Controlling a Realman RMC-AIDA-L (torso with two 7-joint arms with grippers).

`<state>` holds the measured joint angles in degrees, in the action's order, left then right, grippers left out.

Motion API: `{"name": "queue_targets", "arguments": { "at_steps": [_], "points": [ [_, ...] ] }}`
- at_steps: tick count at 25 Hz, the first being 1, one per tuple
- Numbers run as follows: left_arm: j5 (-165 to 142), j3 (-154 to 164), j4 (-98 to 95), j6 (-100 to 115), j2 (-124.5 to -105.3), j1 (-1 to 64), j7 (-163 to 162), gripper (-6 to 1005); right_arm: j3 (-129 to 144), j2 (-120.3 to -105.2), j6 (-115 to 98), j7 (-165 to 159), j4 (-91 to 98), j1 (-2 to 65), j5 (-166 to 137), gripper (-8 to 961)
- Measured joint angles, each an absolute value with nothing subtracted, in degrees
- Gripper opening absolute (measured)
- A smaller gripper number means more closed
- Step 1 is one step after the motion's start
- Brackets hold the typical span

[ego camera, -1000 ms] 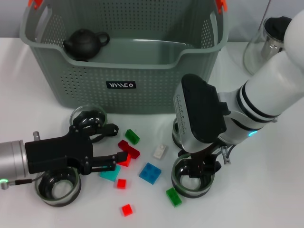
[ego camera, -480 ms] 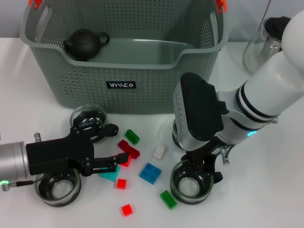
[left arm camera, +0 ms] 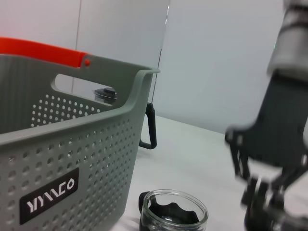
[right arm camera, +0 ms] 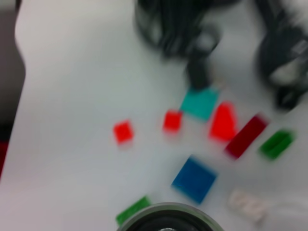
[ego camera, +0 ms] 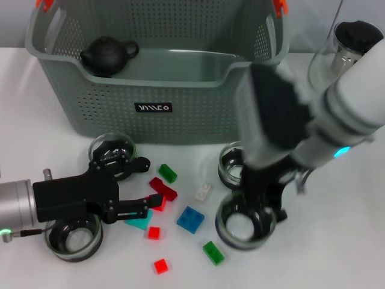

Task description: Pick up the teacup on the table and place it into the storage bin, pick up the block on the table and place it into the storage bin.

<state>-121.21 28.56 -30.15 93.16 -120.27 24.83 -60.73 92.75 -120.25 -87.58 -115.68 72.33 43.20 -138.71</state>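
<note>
My right end effector (ego camera: 260, 208) clenches the rim of a teacup (ego camera: 243, 227) near the bench's front edge, not yet in the storage bin (ego camera: 157, 84); my left end effector (ego camera: 141, 192), released, hovers beside a red block (ego camera: 157, 203); neither item is binned.

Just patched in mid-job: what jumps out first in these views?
The big grey-green storage bin fills the back of the table, with a black teapot inside at its left. In front lie scattered coloured blocks among glass teacups. The right hand is down at one teacup, while the left hand reaches in at the red blocks.
</note>
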Motion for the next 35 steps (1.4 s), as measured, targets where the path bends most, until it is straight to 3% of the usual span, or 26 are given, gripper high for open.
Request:
{"name": "queue_targets", "arguments": {
  "at_steps": [10,18,35],
  "points": [
    [-121.2,27.6,-30.1,93.0,-120.33,24.8,-59.9,844,66.4,-119.82,-98.0,-115.9,88.9,41.6,-124.9,53],
    [-121.2,27.2,-30.1,93.3,-120.32,24.8,-60.0,844,64.6,-120.11,-79.2,-124.6,87.8,42.9,-125.8,54],
    [-120.1,27.2,-29.4,93.8,-120.47,24.2,-59.8,843,63.3,-119.46,-62.2,-139.9,49.1,69.4,-154.2,53]
  ]
}}
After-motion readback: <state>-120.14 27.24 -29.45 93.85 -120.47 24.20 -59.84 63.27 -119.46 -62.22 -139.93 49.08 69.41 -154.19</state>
